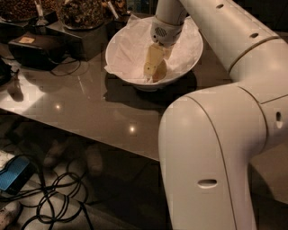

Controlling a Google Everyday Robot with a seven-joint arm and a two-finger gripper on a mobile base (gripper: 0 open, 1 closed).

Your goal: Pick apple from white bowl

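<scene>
The white bowl (185, 67), lined with crumpled white paper, stands on the table toward the back. My gripper (153, 73) reaches straight down into the bowl from above, its pale tip near the bowl's bottom. A small rounded reddish-brown shape pressed against the gripper's lower right side looks like the apple (161, 71); most of it is hidden by the gripper. My white arm fills the right half of the view.
Dark containers of brown snacks (81, 13) stand behind the bowl at the back left. A black box (33, 47) with a cable sits left on the glossy table (90, 108). Cables (58, 197) and a blue object (13, 175) lie on the floor below.
</scene>
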